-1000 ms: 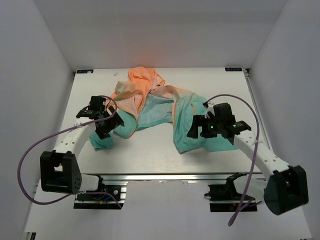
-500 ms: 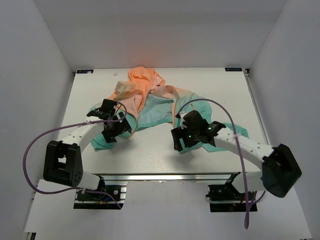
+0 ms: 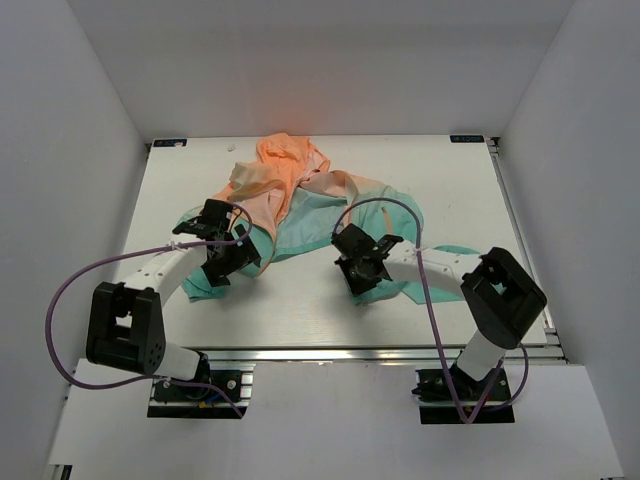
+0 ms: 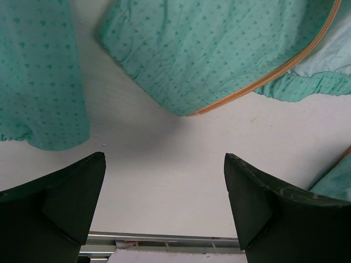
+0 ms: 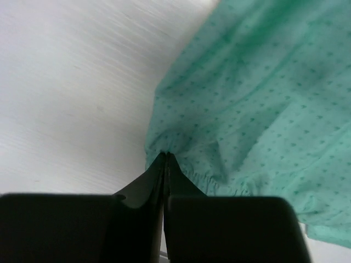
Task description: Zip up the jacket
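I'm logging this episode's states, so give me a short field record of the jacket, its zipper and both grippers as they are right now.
jacket: crumpled on the table, peach-orange hood at the far side, teal part toward the arms
zipper: orange edge lies alone along teal fabric, not joined
left gripper: open, over bare table just short of the zipper edge, holding nothing
right gripper: shut, teal fabric puckering at its tips
task state: zipping not yet begun

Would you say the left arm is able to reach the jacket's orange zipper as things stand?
Probably yes: the left gripper hangs with jaws open over bare table, and the orange zipper of the jacket lies just ahead of it with nothing in between.
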Robot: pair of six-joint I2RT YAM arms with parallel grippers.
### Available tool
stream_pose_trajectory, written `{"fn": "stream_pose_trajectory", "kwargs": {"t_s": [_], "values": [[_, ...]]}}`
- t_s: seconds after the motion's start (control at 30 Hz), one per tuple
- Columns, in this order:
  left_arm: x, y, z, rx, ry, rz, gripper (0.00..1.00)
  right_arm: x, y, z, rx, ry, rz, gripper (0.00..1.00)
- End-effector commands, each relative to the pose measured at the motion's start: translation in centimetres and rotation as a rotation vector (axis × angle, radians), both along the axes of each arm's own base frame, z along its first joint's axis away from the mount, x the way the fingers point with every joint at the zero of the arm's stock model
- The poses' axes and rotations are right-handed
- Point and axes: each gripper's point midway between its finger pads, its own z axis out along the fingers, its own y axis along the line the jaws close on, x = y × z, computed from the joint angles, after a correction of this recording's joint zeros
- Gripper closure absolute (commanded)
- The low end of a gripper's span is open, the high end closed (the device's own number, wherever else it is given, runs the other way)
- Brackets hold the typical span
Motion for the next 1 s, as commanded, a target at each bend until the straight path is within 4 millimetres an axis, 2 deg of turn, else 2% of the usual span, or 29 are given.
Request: {"fn": "stream_pose_trajectory", "kwargs": {"t_s": [0.0, 0.13, 0.27, 0.3, 0.37, 0.4, 0.43, 0.47, 0.5, 0.53, 0.57, 0.63, 0.7, 0.73, 0.83, 0.97], "values": [[0.1, 0.2, 0.7, 0.008, -0.042, -0.008, 0.02, 0.8, 3.7, 2.1, 0.103, -0.024, 0.050, 1.00], [0.0, 0.1, 0.7, 0.007, -0.039, -0.012, 0.02, 0.9, 6.3, 3.9, 0.204, -0.020, 0.102, 1.00], [0.1, 0.1, 1.2, 0.002, -0.055, -0.017, 0.02, 0.4, 9.7, 8.9, 0.392, -0.034, 0.216, 1.00], [0.2, 0.0, 1.3, 0.001, -0.061, -0.019, 0.02, 0.2, 9.8, 10.5, 0.436, -0.056, 0.217, 1.00], [0.3, 0.0, 1.6, 0.000, -0.069, -0.018, 0.02, 0.0, 9.8, 11.9, 0.508, -0.068, 0.222, 1.00], [0.3, 0.0, 1.6, -0.001, -0.070, -0.015, 0.02, -0.6, 8.6, 11.9, 0.529, -0.055, 0.202, 1.00], [0.3, 0.0, 1.6, -0.002, -0.070, -0.016, 0.02, 0.2, 7.3, 11.7, 0.559, -0.036, 0.127, 1.00], [0.4, 0.0, 1.5, -0.002, -0.069, -0.016, 0.02, 0.3, 6.9, 11.9, 0.605, -0.031, 0.117, 1.00], [0.5, 0.0, 1.4, -0.002, -0.069, -0.016, 0.02, -0.1, 5.1, 10.0, 0.585, -0.006, 0.077, 1.00], [0.4, -0.3, 1.3, -0.016, -0.061, -0.022, 0.02, 0.8, 3.4, 8.8, 0.560, 0.000, 0.019, 1.00], [0.3, -0.6, 1.2, -0.029, -0.053, -0.028, 0.02, 0.7, 2.1, 7.3, 0.508, 0.021, -0.017, 1.00], [0.3, -0.6, 0.7, -0.030, -0.041, -0.030, 0.02, 0.3, -0.3, 3.7, 0.440, 0.080, -0.069, 1.00], [0.4, -0.7, 0.5, -0.029, -0.035, -0.030, 0.02, 0.3, -1.7, 1.1, 0.404, 0.128, -0.123, 1.00], [0.4, -0.7, 0.3, -0.029, -0.027, -0.030, 0.02, 0.3, -3.2, -0.3, 0.381, 0.154, -0.176, 1.00], [0.4, -0.8, 0.2, -0.031, -0.022, -0.035, 0.02, 0.4, -5.4, -2.1, 0.331, 0.170, -0.258, 1.00], [0.5, -0.8, 0.3, -0.029, -0.027, -0.037, 0.02, 1.5, -7.2, -2.3, 0.244, 0.106, -0.325, 1.00]]}}
